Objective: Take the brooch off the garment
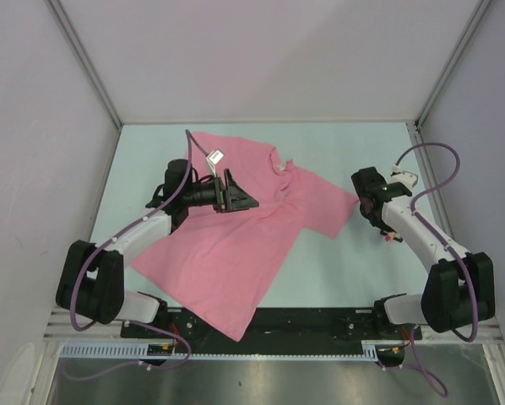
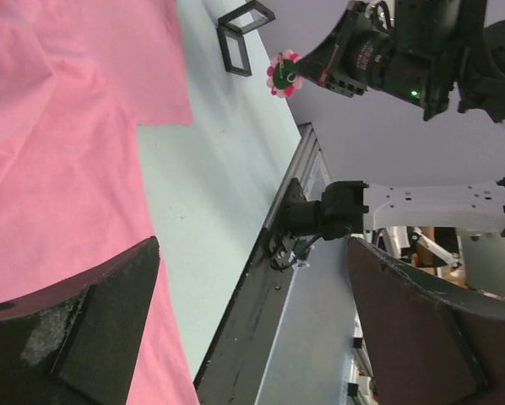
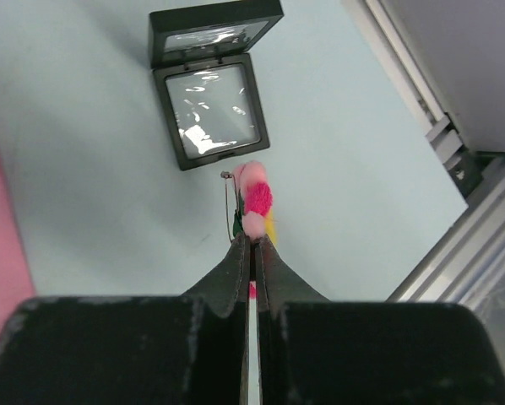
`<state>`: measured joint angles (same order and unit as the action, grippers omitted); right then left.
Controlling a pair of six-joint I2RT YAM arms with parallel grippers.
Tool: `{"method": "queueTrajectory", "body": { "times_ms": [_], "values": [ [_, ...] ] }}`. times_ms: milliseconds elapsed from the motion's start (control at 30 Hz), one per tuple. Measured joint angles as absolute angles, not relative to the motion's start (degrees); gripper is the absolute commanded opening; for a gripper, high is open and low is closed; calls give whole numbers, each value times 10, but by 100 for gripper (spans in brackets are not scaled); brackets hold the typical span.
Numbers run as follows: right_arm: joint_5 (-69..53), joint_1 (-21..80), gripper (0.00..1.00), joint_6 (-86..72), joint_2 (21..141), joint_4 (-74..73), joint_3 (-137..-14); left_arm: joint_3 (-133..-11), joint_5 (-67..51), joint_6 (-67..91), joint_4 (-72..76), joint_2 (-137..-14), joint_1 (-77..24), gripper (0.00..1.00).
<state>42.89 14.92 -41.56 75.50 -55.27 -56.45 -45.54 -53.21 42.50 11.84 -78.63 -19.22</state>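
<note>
Holds the brooch [image 3: 257, 198] pinched edge-on in the pressed-together right gripper [image 3: 252, 240], off the garment [image 1: 236, 253] and above the table [image 3: 84, 169], just short of an open black case [image 3: 210, 89]. Shows the left gripper [image 2: 252, 278] spread wide over the garment. Appears past removal, at set-down. Next: lower gently, then release, minding the thin pin wire

Garment [image 1: 236, 245] on table [image 1: 337, 270], left hand [image 1: 246, 201] above it, brooch [image 3: 257, 200] in right hand [image 3: 251, 246] to its right, box [image 3: 212, 89] just beyond.

Bright, even light; soft shadows; near jaws blurred.
</note>
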Motion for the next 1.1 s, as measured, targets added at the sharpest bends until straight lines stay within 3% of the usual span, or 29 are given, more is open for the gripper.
{"method": "queueTrajectory", "body": {
  "times_ms": [667,1100],
  "values": [
    [499,115,0,-329,917,-486,-588,-431,-574,506,218,-810,-192,95],
    [523,107,0,-299,934,-456,-588,-431,-575,511,220,-814,-192,95]
  ]
}}
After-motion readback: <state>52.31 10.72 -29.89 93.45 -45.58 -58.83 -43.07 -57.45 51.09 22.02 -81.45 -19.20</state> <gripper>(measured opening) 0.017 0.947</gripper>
